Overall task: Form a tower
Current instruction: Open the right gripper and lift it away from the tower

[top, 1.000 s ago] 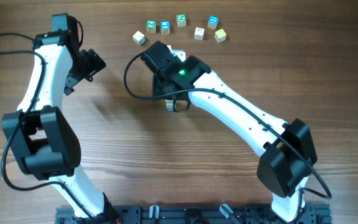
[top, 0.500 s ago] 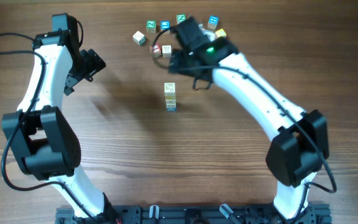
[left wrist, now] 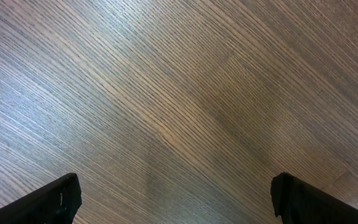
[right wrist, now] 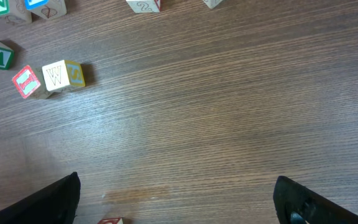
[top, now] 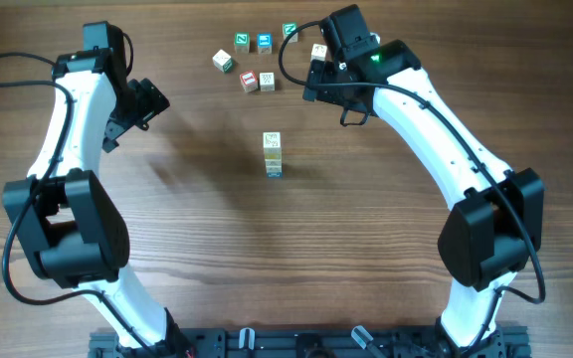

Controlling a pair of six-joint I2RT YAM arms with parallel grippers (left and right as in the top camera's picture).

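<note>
**A:** Since overhead's first, where's the tower [top: 273, 155]?

**B:** Mid-table [top: 366, 249], standing alone, one cube wide, blue-trimmed cube at the bottom. Nothing's touching it.

**A:** And the R gripper [top: 316, 82] vs. the tower?

**B:** Well apart. It's past the tower toward the far edge and off to the right, near the loose cubes [top: 264, 42]. The red cube [top: 249, 80] and W cube [top: 267, 83] lie past the tower too, left of the gripper.

**A:** L gripper [top: 139, 111]?

**B:** Far left, well apart from the tower and from every cube.

**A:** OK, L wrist view.

**B:** Bare wood only. One finger in each bottom corner, spread wide, nothing between them. No tower in view.

**A:** R wrist view?

**B:** Same setup: fingers [right wrist: 48, 202] in the bottom corners, spread about as wide as the pic, gripping nothing. Red cube and W cube are touching at upper left, and more loose cubes are cut off along the top edge. A cube scrap [right wrist: 112, 221] w/ a red mark pokes in at the bottom edge. Can't tell if that's the tower top.
</note>
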